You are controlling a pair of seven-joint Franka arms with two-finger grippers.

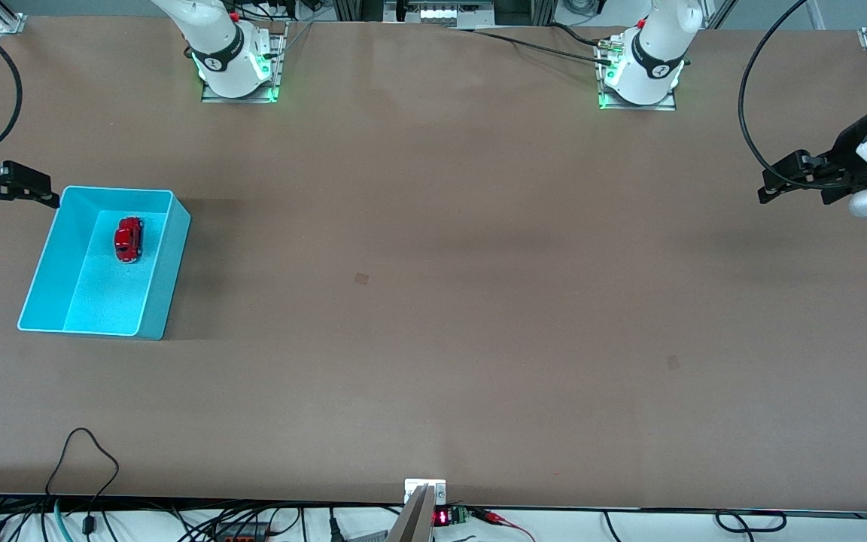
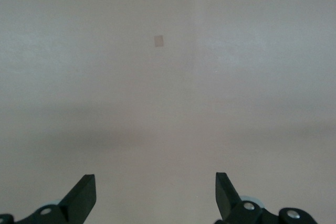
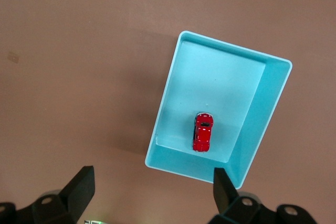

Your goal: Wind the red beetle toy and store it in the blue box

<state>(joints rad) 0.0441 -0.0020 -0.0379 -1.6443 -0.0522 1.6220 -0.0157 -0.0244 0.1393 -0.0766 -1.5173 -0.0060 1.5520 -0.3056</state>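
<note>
Inside the blue box (image 1: 50, 278), on its flat floor toward its end farther from the front camera, the red beetle toy (image 1: 129, 239) already rests, so the 2 pincers, right pincer (image 1: 27, 187) and left pincer (image 1: 780, 177), both spread apart and empty over the bench (image 1: 433, 301), should only keep clear.

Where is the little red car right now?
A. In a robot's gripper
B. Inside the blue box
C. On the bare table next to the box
B: the red beetle toy sits on the floor of the blue box, and both the left gripper and the right gripper are open and hold nothing.
</note>
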